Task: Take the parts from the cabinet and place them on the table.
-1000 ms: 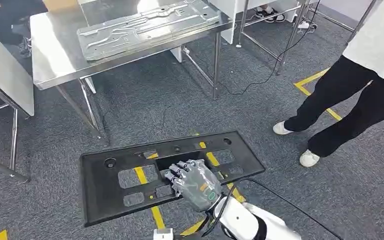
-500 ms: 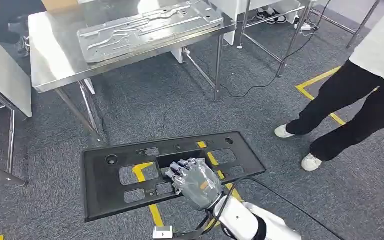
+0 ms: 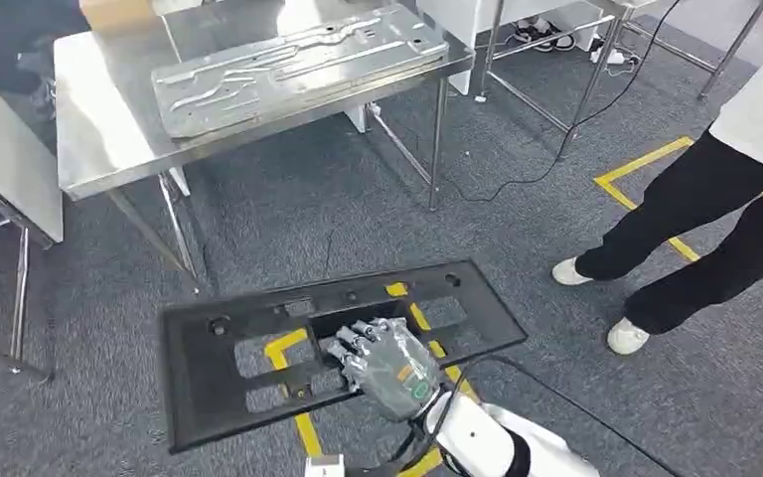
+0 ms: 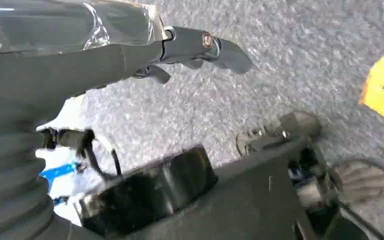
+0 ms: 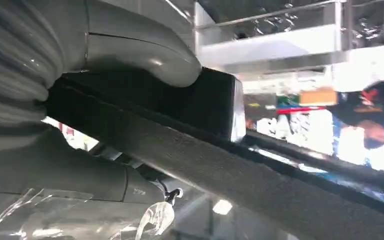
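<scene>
My right robot hand (image 3: 389,364) grips the flat black plastic panel (image 3: 258,338), fingers hooked through a cutout; my left robot hand (image 4: 200,47) hangs slack, holding nothing. The steel surface (image 3: 109,129) has slid nearer since a second ago, so delivery is close. A ribbed metal plate (image 3: 298,65) lies there.

The right hand (image 3: 389,366) is grey with silvery fingers and small orange and green marks on its back. Behind it runs a glossy white forearm (image 3: 497,442) trailed by a black cable (image 3: 556,393). The left hand (image 4: 200,47) is dark grey, with clear plastic wrap at its wrist.
</scene>
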Controlling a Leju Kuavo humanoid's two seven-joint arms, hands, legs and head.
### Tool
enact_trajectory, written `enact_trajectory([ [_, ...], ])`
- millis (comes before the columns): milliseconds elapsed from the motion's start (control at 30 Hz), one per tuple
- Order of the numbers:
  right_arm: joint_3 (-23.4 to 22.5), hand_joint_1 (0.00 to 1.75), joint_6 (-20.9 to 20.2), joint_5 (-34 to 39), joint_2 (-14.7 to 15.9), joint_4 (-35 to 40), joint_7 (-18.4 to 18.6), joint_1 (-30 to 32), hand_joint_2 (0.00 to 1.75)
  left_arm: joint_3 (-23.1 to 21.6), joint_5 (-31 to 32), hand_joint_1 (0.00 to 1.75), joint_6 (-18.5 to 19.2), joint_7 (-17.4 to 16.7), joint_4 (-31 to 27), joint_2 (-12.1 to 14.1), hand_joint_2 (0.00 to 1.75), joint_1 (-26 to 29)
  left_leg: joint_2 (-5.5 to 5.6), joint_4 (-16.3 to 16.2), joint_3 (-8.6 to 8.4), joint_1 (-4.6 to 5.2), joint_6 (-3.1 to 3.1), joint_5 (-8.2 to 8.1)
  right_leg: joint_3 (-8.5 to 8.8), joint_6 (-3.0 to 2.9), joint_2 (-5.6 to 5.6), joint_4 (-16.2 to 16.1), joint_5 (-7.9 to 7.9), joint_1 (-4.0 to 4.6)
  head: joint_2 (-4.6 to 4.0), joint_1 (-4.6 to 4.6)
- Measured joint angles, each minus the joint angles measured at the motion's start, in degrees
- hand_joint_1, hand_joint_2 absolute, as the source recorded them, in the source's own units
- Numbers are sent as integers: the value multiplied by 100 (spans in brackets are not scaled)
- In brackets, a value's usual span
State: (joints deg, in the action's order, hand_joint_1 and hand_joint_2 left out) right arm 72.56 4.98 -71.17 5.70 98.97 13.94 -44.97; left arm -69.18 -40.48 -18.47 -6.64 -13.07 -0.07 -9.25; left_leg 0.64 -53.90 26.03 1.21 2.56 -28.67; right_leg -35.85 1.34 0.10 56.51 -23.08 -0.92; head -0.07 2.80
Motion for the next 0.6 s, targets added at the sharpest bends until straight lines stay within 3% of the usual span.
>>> enact_trajectory([
  [33, -2, 175, 2, 0, -9, 0, 13, -6, 175, 0, 2, 0, -2, 0, 0, 9, 175, -2, -6, -167, 56, -9, -26, 5, 52, -22, 3, -13, -17, -31, 0, -2],
  [67, -7, 175, 0, 0, -7, 0, 13, -19, 175, 0, 4, 0, -4, 0, 0, 7, 175, -13, -12, -511, 255, -15, -71, -18, 89, -57, -3, -20, -48, -39, -2, 4],
  [100, -7, 175, 0, 0, -9, 0, 13, -24, 175, 0, 4, 0, -4, 0, 0, 4, 175, -21, -12, -988, 545, -53, -118, -140, 110, -70, -1, -20, -81, -40, 0, 0],
  [167, -7, 175, 0, 0, -7, 0, 13, -13, 175, 4, -13, 0, -4, 22, -2, 4, 175, -34, -12, -1834, 1123, -98, -181, -546, 168, -69, -3, -20, -154, -39, 0, 0],
  [200, -7, 175, 0, 0, -4, 0, 13, -5, 175, 7, -11, 0, -2, 24, -2, 4, 175, -62, -16, -2020, 1293, -111, -205, -632, 213, -66, -6, -20, -194, -40, 0, 0],
  [233, -7, 175, 0, 0, -4, 0, 13, 0, 175, 7, -11, 0, -2, 22, -2, 4, 175, -70, -21, -1945, 1332, -124, -215, -545, 277, -62, -5, -20, -237, -40, 0, 0],
  [267, -7, 175, 0, 0, -4, 0, 13, -1, 175, 7, -11, 0, -2, 22, -2, 4, 175, -65, -22, -1592, 1240, -128, -211, -282, 358, -52, 1, -22, -289, -40, 0, 0],
  [333, -7, 175, 0, 0, -7, 0, 13, -4, 175, 4, -4, 0, -2, 15, -2, 2, 175, -44, -27, -541, 906, -127, -151, 480, 509, -21, 10, -31, -382, -40, 0, 2],
  [367, -9, 175, 0, 0, 2, 0, 18, -6, 175, 4, -4, 0, -2, 11, -2, 2, 175, -20, -45, -204, 844, -110, -103, 677, 514, -4, 11, -47, -410, -44, -2, 2],
  [400, -7, 175, 0, 0, -2, 0, 17, -7, 175, 4, -2, 0, -4, 9, -2, 9, 175, -23, -51, -240, 880, -36, -42, 421, 518, 49, 19, -58, -409, -41, -2, 0],
  [433, -9, 175, 2, 0, -4, 7, 17, -14, 175, 4, 2, 0, -2, 9, -2, 9, 175, -26, -29, -151, 846, 8, 25, 411, 522, 122, 18, -102, -423, -72, 0, 0],
  [500, -7, 175, 0, 2, -4, 11, 17, 19, 175, 2, 7, 0, -4, 9, -2, 7, 175, -21, -13, -9, 737, 9, 161, 491, 618, 195, 10, -34, -336, -53, -2, -2],
  [533, -9, 175, 0, 2, -2, 11, 17, 16, 175, 2, 7, 0, -4, 9, -2, 7, 175, -16, -8, 38, 564, -27, 183, 539, 635, 212, 0, -8, -425, -56, 0, 0],
  [567, -9, 175, 0, 0, -2, 13, 18, 9, 175, 2, 11, 0, -2, 7, -2, 7, 175, -30, -10, 38, 507, -25, 204, 527, 612, 194, 0, 143, -499, -56, 0, -4],
  [600, -9, 175, 0, 0, -2, 17, 15, -2, 175, 2, 15, 0, -4, 0, -2, 9, 175, -34, -9, 38, 469, -15, 234, 496, 438, 196, 0, 461, -632, -56, 0, -9],
])
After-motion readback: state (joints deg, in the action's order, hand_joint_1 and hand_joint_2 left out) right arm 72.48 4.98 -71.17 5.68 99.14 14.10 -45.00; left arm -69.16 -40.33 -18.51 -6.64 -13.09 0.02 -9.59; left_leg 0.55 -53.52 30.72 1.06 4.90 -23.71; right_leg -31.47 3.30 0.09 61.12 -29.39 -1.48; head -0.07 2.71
